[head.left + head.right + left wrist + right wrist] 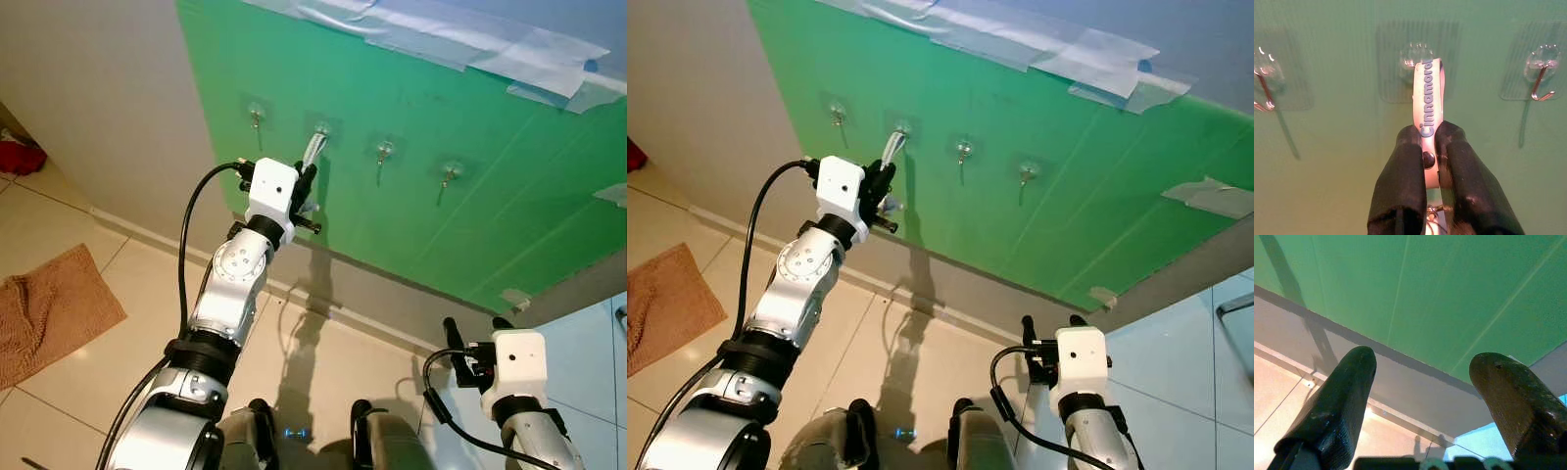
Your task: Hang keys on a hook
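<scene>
Left gripper (308, 178) is clamping the keychain strap (1428, 103), pink-white with blue raised lettering, both black fingers (1400, 181) pinching it just below the snap stud. Strap loop is pointing up toward 12 o'clock and its top is sitting right at the second hook (1417, 55) from the robot's left on the green board (470, 196); cannot tell whether the loop is actually over the hook's prong or just resting against it. Metal key ring is hanging below the fingers, at 6 o'clock in the left wrist view, mostly hidden. Grip low on the strap is probably chosen so the loop stays open and free above the fingertips for threading.

Other hooks: first hook (257, 116) at 9 o'clock of the target, third hook (384, 152) and fourth hook (451, 173) off at 3 o'clock, all bare.

Right gripper (475, 333) is hanging low near the floor at 5 o'clock of the scene, fingers spread wide, holding nothing, staying out of the way.

Judgement: task is at the hanging step, near the end; next needs the loop seated on the prong before letting go, otherwise the keys are dropping to the tiles.
</scene>
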You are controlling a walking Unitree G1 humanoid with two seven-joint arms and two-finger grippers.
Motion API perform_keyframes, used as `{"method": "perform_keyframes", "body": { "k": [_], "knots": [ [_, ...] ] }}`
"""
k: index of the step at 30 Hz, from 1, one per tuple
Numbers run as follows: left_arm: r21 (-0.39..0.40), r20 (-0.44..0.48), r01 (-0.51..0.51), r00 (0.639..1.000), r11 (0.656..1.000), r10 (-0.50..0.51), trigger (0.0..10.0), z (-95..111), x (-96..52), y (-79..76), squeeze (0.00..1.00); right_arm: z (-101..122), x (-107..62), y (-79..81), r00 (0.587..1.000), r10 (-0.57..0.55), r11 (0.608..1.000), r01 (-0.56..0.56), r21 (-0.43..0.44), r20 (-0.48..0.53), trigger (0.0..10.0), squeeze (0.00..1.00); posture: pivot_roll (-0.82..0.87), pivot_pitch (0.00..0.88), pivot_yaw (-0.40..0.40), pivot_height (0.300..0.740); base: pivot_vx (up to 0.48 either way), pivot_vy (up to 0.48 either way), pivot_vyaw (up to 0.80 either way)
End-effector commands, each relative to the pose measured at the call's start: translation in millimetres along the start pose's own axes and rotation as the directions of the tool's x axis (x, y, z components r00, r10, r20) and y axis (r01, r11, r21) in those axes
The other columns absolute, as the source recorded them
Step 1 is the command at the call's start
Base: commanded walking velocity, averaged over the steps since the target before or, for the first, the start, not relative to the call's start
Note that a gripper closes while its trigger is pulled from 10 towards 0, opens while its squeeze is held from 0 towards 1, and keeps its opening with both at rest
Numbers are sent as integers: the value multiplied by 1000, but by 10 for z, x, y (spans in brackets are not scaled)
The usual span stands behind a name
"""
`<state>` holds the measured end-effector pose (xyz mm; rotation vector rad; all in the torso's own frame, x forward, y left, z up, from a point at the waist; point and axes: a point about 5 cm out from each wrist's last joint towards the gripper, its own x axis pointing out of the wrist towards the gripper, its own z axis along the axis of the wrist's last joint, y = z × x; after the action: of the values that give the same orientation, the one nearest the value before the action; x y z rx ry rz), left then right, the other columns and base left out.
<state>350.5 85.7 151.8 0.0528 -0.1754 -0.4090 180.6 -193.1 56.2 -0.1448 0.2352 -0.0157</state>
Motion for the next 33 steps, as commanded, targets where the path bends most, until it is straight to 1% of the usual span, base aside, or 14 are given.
{"method": "perform_keyframes", "body": {
  "k": [1,3,5,7,11,13,17,19,24,25,30,31,32,33],
  "knots": [
    [-54,-32,-6,999,999,4,10000,-39,14,6,0,-21,-35,-15,1000,-7,1000,7,-9,-18,10000,110,-288,196,-28,740,0,0,0],
    [-54,-32,-6,999,999,4,10000,-39,14,6,0,-21,-35,-15,1000,-7,1000,7,-9,-18,10000,110,-288,196,-28,740,0,0,0],
    [-124,-60,-26,998,992,18,10000,-76,28,29,0,-21,-36,-16,1000,-8,1000,8,-8,-18,10000,114,-288,196,-28,740,0,0,0],
    [-170,-80,-39,996,985,26,10000,-102,32,47,0,-21,-35,-17,1000,-8,1000,8,-8,-18,10000,118,-288,196,-28,740,0,0,0],
    [-197,-92,-50,995,979,32,10000,-119,25,48,0,-18,-34,-20,1000,-7,1000,7,-9,-18,10000,118,-287,199,-30,740,0,0,0],
    [-260,-124,-84,991,962,53,10000,-160,12,73,0,-16,-27,-20,1000,-5,1000,5,-10,-18,10000,118,-287,199,-30,740,0,0,0],
    [-283,-138,-101,988,954,64,10000,-179,10,91,0,-17,-24,-20,1000,-4,1000,4,-10,-19,10000,118,-287,199,-30,740,0,0,0],
    [-332,-166,-123,984,935,71,10000,-213,11,107,0,-17,-23,-22,1000,-3,1000,3,-11,-20,10000,114,-286,202,-34,740,0,0,0],
    [-346,-188,-125,980,930,62,10000,-252,3,99,0,-17,-23,-25,1000,-3,1000,2,-13,-21,10000,114,-286,202,-34,740,0,0,0],
    [-334,-195,-124,979,934,60,10000,-266,-1,96,0,-17,-22,-26,1000,-3,1000,2,-13,-21,10000,118,-286,202,-34,740,0,0,0],
    [-186,-213,-101,975,977,61,10000,-293,-9,73,0,-23,-26,-30,1000,-4,1000,4,-14,-22,10000,114,-288,204,-34,740,0,0,0],
    [-170,-210,-95,976,981,59,10000,-288,-9,72,302,-25,-29,-31,1000,-5,1000,4,-14,-22,10000,118,-290,205,-34,740,0,0,0],
    [-170,-210,-95,976,981,59,10000,-288,-9,72,302,-25,-29,-31,1000,-5,1000,4,-14,-22,10000,118,-290,205,-34,740,0,0,0],
    [-154,-208,-91,976,984,57,10000,-284,-6,73,616,-27,-30,-31,1000,-5,1000,5,-14,-22,10000,114,-290,205,-34,740,0,0,0]
  ]
}}
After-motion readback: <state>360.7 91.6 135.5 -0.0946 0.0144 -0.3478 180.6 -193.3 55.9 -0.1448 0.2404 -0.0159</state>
